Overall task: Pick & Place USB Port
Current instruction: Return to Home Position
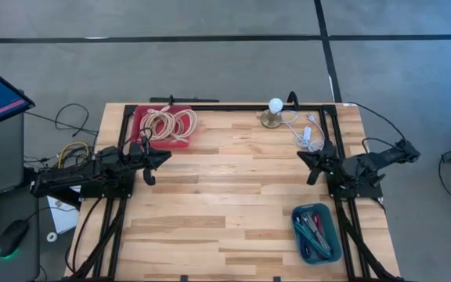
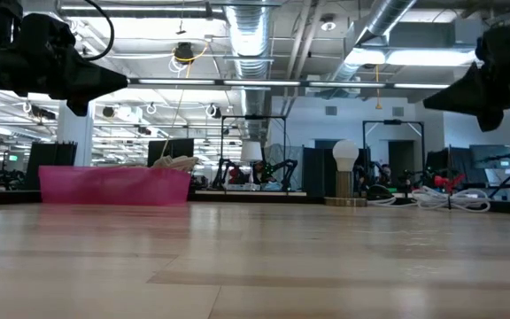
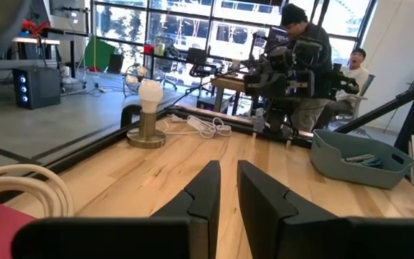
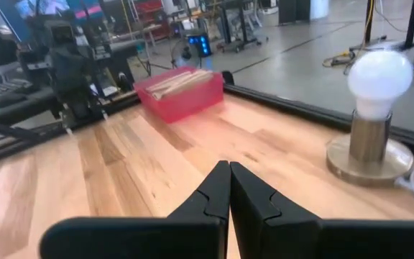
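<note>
- Plainly, the right gripper [image 4: 229,165] has its jaws pressed together and holds nothing; it hangs above the boards near the right edge of the table [image 1: 225,204], pointing inward
- The left gripper [image 3: 228,167] shows a narrow slit between its jaws with only bare wood seen through it, so it too carries nothing; it hangs near the left edge, just beside the red bin [image 2: 113,186]
- Judged from this, the sorting looks unfinished and the step in hand is the right arm's move toward the blue bin: both arms sit toward their own sides, lifted off the wood
- The next move would call for opening the right gripper and reaching down toward the blue bin; a grasp seems to be coming
- The red bin sits at the far left corner and holds coiled beige cables [image 1: 171,123], some rising above its rim
- The blue bin [image 3: 351,169] sits at the near right corner and holds several hand tools and pens, red and pale ones among them; which is which cannot be told
- A lamp [image 1: 273,110] with a round white bulb stands at the far edge toward the right, with the white cord trailing just beside it; neither looks part of the sorting
</note>
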Available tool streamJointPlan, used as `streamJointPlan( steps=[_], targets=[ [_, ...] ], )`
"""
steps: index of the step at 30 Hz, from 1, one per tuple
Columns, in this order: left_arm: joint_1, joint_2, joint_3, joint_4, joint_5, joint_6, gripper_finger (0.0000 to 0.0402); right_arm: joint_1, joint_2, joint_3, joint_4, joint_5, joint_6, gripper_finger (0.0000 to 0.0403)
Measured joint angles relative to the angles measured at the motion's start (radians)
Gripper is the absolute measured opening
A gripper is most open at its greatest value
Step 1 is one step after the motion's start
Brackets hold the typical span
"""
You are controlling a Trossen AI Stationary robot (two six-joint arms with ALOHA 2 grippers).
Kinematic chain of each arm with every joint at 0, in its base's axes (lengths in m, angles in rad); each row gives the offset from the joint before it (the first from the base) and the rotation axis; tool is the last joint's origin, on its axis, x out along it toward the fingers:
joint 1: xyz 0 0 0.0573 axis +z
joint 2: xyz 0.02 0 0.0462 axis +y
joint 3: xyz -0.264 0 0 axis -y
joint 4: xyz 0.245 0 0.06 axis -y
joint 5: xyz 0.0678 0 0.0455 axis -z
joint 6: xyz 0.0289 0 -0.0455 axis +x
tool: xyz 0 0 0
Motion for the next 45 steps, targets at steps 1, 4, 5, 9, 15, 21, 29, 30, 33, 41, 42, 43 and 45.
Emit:
streamJointPlan(
  steps=[1,4,5,9,15,21,29,30,33,41,42,43,45],
  targets=[
    [0.000,0.000,0.000,0.000,0.000,0.000,0.0049,0.000,0.000,-0.015,0.019,0.001,0.000,0.0001],
    [0.000,0.000,0.000,-0.001,0.000,0.000,0.0049,0.001,0.001,-0.019,0.051,-0.009,-0.034,0.0001],
    [0.000,0.000,0.000,-0.001,0.001,0.000,0.0049,0.001,0.000,-0.020,0.059,-0.009,-0.045,0.0001],
    [0.000,0.000,0.000,-0.003,0.001,-0.004,0.0049,0.001,0.000,-0.024,0.154,-0.061,-0.139,0.0001],
    [0.000,0.000,0.001,-0.004,0.001,-0.028,0.0049,0.001,0.000,-0.052,0.274,-0.238,-0.242,0.0001],
    [0.000,0.000,0.001,-0.007,0.009,-0.038,0.0049,0.000,0.001,-0.109,0.410,-0.390,-0.320,0.0001],
    [0.000,0.031,0.001,-0.009,0.009,-0.034,0.0049,0.001,0.002,-0.110,0.398,-0.576,-0.370,0.0001],
    [0.000,0.037,0.001,-0.009,0.009,-0.034,0.0049,0.001,0.002,-0.110,0.392,-0.607,-0.370,0.0001],
    [0.000,0.054,0.001,-0.009,0.009,-0.038,0.0049,0.001,0.002,-0.110,0.380,-0.703,-0.371,0.0001],
    [0.000,0.062,0.001,-0.009,0.008,-0.038,0.0049,0.013,0.017,-0.110,0.347,-0.918,-0.410,0.0001],
    [0.000,0.062,0.001,-0.009,0.008,-0.038,0.0049,0.018,0.028,-0.110,0.347,-0.914,-0.418,0.0001],
    [0.000,0.062,0.001,-0.009,0.008,-0.038,0.0049,0.023,0.041,-0.110,0.347,-0.908,-0.423,0.0001],
    [0.000,0.062,0.001,-0.009,0.008,-0.038,0.0049,0.029,0.064,-0.111,0.346,-0.908,-0.422,0.0001]
  ],
)
